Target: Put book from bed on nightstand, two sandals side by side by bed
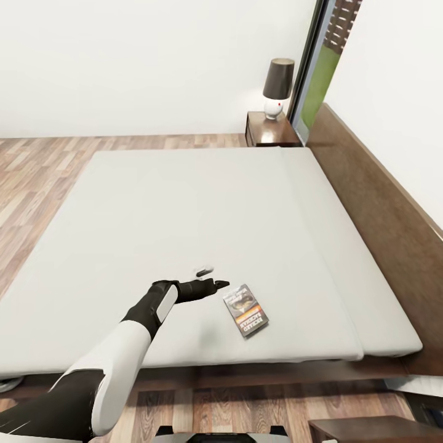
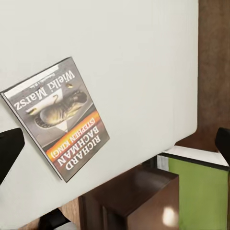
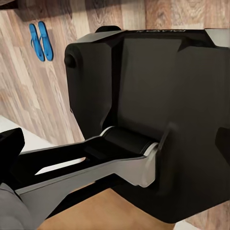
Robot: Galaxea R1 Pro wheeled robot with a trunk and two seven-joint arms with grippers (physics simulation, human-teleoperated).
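Note:
The book (image 1: 245,314) lies flat on the bed's pale mattress (image 1: 203,203) near its front edge, its dark cover and orange band facing up. My left gripper (image 1: 216,285) hovers just left of it and slightly beyond it, open and empty. In the left wrist view the book (image 2: 60,117) sits off to one side between the wide-apart fingertips (image 2: 9,148). The two blue sandals (image 3: 40,40) lie side by side on the wood floor in the right wrist view. My right gripper (image 3: 115,143) is open, pointing at my own black base (image 3: 158,96). A nightstand (image 1: 269,129) stands at the bed's far corner.
A dark-shaded lamp (image 1: 278,86) stands on the far nightstand, next to the tall window (image 1: 320,74). The brown headboard (image 1: 381,209) runs along the right. Another dark wooden cabinet top (image 1: 375,427) shows at the near right, also seen as the cabinet (image 2: 134,201). Plank floor (image 1: 37,178) lies to the left.

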